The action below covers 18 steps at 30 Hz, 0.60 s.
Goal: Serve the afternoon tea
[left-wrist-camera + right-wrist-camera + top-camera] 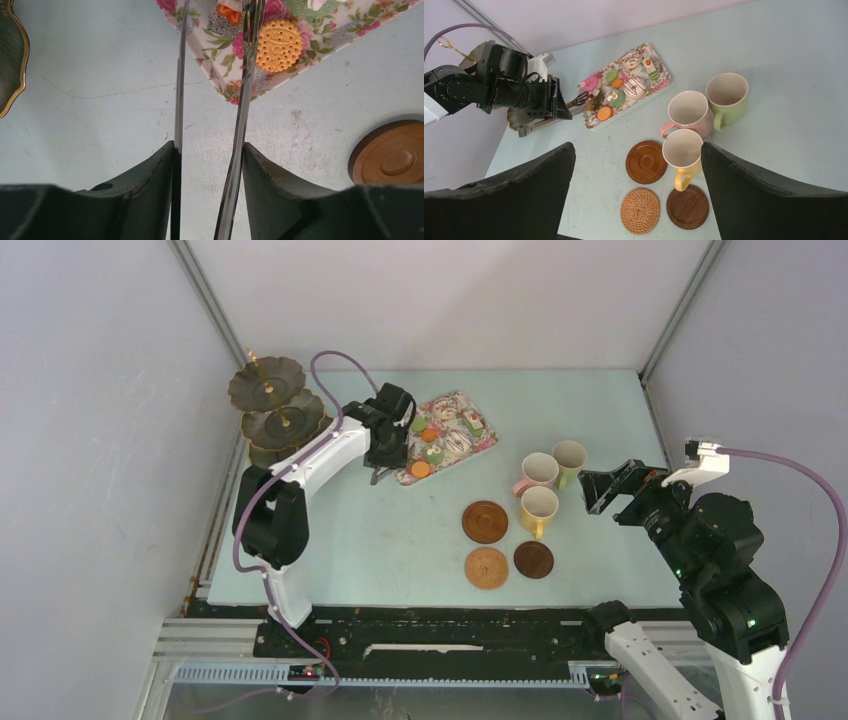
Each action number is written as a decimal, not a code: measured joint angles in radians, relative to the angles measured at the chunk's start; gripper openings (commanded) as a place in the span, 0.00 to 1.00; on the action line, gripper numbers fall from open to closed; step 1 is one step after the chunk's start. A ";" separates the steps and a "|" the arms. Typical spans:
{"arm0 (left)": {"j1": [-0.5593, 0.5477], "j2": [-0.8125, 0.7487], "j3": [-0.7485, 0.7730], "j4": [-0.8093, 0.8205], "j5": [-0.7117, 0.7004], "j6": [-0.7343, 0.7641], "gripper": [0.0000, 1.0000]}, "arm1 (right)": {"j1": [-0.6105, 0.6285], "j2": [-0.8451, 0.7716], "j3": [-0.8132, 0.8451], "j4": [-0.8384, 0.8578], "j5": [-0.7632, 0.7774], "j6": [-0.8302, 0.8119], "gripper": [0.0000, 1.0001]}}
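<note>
Three mugs [538,471] sit centre-right of the top view, just above the coasters [485,522], with cakes [430,435] on the tray [222,55] at upper centre and the stand [268,385] upper left. Left gripper [210,150] clamps tongs [243,100] at the tray's corner; right gripper [636,147] gapes empty.

The pale green table [400,540] carries a flowered tray [222,55] at the back and a dark tiered stand [262,385] at its left edge. On the right a pink mug [537,472], a green mug [570,457] and a yellow mug [539,508] stand close together. Near them lie a brown coaster [485,521], a woven coaster [487,567] and a dark coaster [533,560].
</note>
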<state>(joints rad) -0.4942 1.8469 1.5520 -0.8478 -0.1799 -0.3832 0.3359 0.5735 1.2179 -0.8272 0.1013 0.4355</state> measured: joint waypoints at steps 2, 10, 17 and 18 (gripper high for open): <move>0.000 0.000 0.000 0.000 0.000 0.000 0.41 | 0.000 0.000 0.000 0.000 0.000 0.000 0.98; 0.000 0.000 0.000 0.000 0.001 0.010 0.27 | 0.000 0.000 0.000 0.000 0.000 0.000 0.98; 0.001 -0.003 0.018 -0.008 0.001 0.010 0.26 | 0.000 0.000 0.000 0.001 -0.005 0.000 0.98; 0.001 -0.007 0.018 -0.009 0.002 0.010 0.26 | 0.000 0.000 0.000 0.001 -0.007 0.000 0.98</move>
<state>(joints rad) -0.4931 1.8400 1.5703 -0.8566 -0.1783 -0.3733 0.3359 0.5739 1.2179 -0.8265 0.0940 0.4355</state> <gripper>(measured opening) 0.324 0.986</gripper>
